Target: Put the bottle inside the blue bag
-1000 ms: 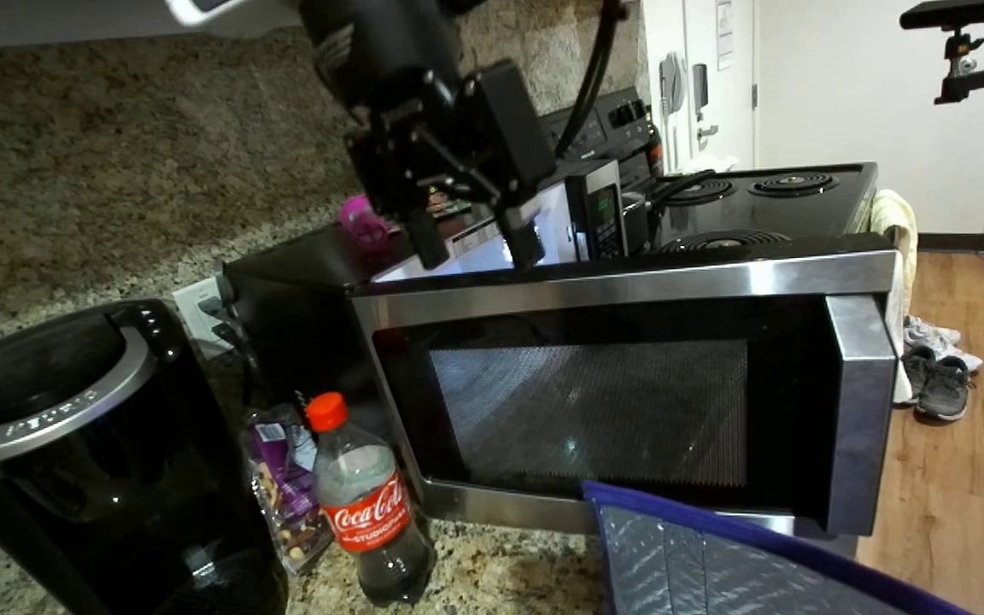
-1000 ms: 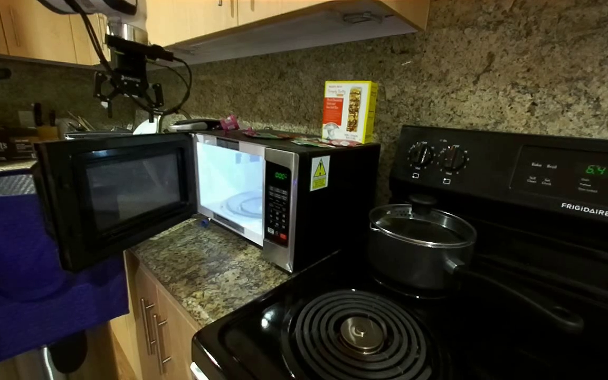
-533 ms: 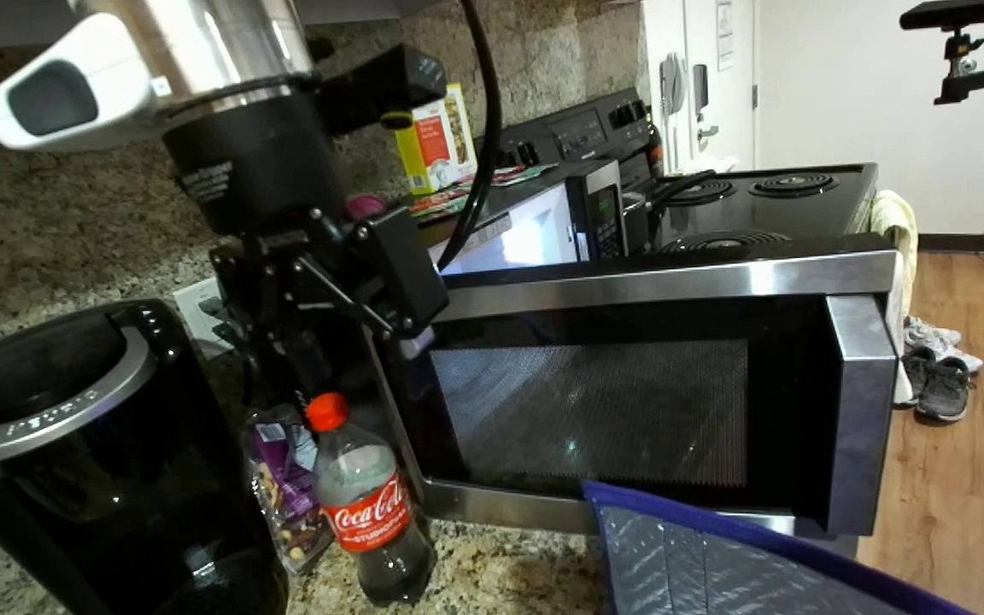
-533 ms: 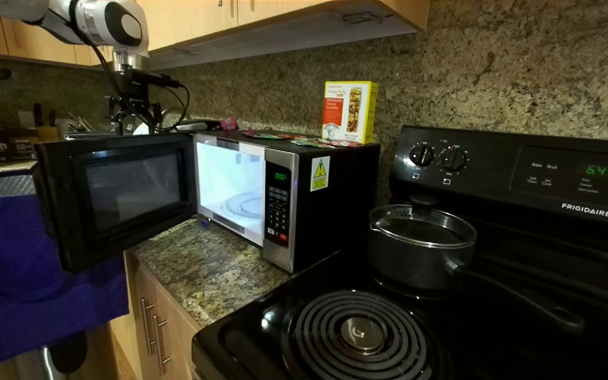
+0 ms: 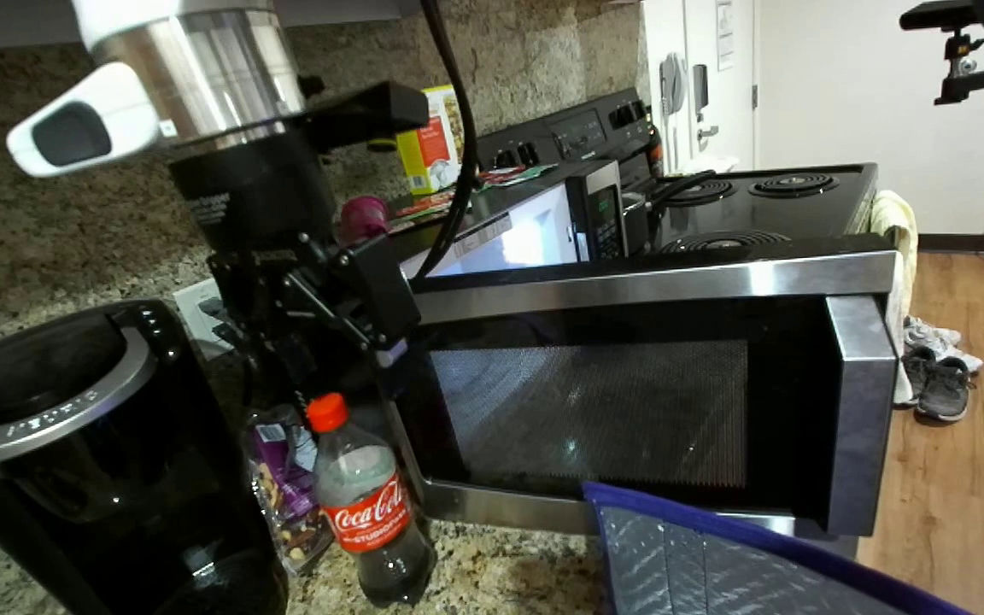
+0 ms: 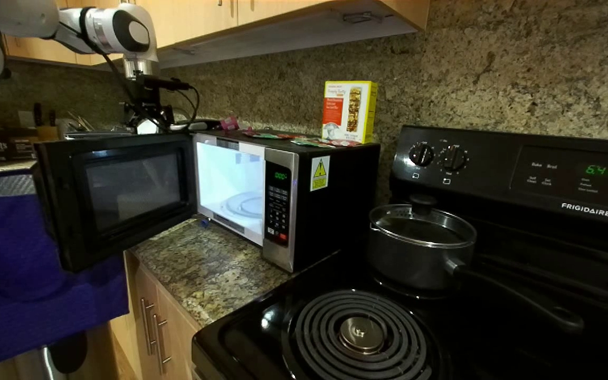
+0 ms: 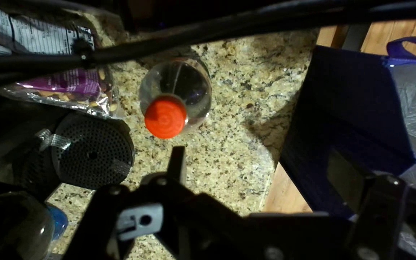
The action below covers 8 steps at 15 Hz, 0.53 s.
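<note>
The spread jaws seem off-centre, though depth is hard to judge, so a straight descent could topple the clear plastic red-capped cola bottle (image 5: pixel 368 512) standing on the speckled stone table (image 7: pixel 237 155) near the dark-blue fabric bag (image 7: pixel 352 97).

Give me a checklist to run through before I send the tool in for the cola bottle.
1. Tool open: ok, fingers wide apart.
2. Cola bottle upright, red cap on: ok.
3. Bottle between the fingers: not ok; in the wrist view it sits outside that gap.
4. Nut pouch apart from the bottle: ok, counter shows between them in the wrist view.
5. Tool clear of the microwave door: cannot tell; they overlap in an exterior view.
6. Blue bag mouth open: ok, grey lining shows.
</note>
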Motion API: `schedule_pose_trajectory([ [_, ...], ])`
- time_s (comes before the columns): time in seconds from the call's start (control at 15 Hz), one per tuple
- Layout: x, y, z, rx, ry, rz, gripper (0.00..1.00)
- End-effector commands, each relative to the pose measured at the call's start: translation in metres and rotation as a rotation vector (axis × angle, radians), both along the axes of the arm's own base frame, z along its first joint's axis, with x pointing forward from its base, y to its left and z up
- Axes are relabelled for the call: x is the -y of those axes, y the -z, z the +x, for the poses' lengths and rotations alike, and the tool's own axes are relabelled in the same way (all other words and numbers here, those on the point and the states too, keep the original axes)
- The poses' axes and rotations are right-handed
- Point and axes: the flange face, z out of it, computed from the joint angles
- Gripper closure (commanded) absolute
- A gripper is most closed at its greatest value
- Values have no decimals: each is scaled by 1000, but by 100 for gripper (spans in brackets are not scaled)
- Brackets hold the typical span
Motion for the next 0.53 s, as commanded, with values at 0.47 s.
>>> schedule_pose_trajectory([
  [0.47,-16,43,15,42,-79,0,0],
])
